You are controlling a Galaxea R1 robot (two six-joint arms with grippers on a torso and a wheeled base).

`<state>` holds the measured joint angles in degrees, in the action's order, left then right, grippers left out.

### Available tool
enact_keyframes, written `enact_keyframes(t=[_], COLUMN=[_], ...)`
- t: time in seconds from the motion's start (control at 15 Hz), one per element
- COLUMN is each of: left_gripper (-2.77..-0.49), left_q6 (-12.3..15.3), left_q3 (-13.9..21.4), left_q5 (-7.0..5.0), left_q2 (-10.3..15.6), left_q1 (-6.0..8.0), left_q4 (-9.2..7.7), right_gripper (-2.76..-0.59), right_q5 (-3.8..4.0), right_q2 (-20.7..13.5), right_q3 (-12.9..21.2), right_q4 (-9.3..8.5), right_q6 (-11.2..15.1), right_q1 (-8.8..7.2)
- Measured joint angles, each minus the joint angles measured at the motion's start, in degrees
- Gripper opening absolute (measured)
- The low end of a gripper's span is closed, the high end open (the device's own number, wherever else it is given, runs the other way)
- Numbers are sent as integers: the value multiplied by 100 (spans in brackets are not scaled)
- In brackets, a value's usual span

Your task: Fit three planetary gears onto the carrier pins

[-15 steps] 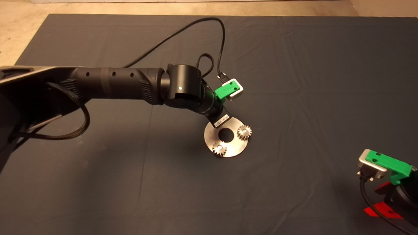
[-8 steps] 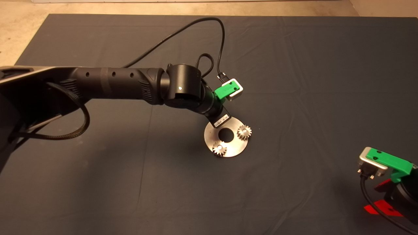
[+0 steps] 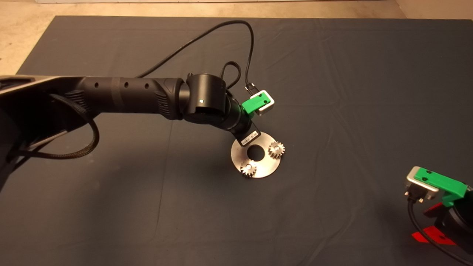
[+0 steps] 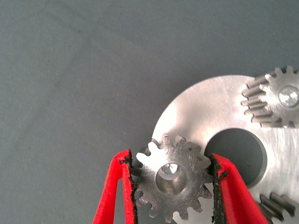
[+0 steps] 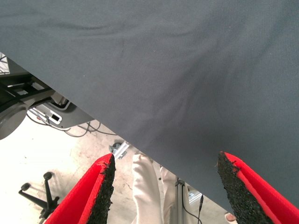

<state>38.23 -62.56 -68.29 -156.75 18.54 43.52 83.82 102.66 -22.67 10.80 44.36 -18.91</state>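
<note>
Head view. Dark grey fabric mat (image 3: 332, 92), creased, covering the table. Flat shiny round metal disc (image 3: 266, 167) with a large centre hole, lying near the mat's middle. Two small silver-grey toothed spur gears seated on it: one (image 3: 276, 149) at the disc's right edge, one (image 3: 248, 169) at its lower left edge, each with a bright stud tip showing in its bore. Black left arm (image 3: 129, 98) reaching in from the left edge, its wrist tilted down over the disc's upper left rim; the fingers are hidden beneath the wrist here. Black cable (image 3: 221, 31) looping from the wrist across the mat. Right gripper (image 3: 430, 227) parked at the lower right edge, well apart from the disc.

Left wrist view. Left gripper (image 4: 174, 179), red fingers (image 4: 114, 191) with black pads closed on either side of a third silver-grey spur gear (image 4: 172, 178), pads touching its teeth. The gear sits over the disc's (image 4: 205, 105) rim, beside the centre hole; a shiny carrier pin (image 4: 172, 169) shows inside its bore. The other two gears lie partly in frame further round the disc.

Right wrist view. Right gripper (image 5: 163, 189) part open, holding nothing. Mat edge slanting from upper left to lower right; below it pale floor, a person's light trouser leg (image 5: 145, 191) and black equipment bases.
</note>
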Motion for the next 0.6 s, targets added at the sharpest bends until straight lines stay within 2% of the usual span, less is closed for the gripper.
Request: enact_keyframes(t=[0.27,0.6], left_gripper=[-262,-262], left_q6=[2,2], left_q3=[83,83], left_q5=[-4,33], left_q2=[156,136], left_q1=[0,-82], left_q4=[-2,3], right_gripper=[-175,-175], right_q5=[0,0], right_q2=[-12,-12], right_q3=[0,0], right_q4=[0,-2], right_q6=[-1,1], right_q1=[0,0])
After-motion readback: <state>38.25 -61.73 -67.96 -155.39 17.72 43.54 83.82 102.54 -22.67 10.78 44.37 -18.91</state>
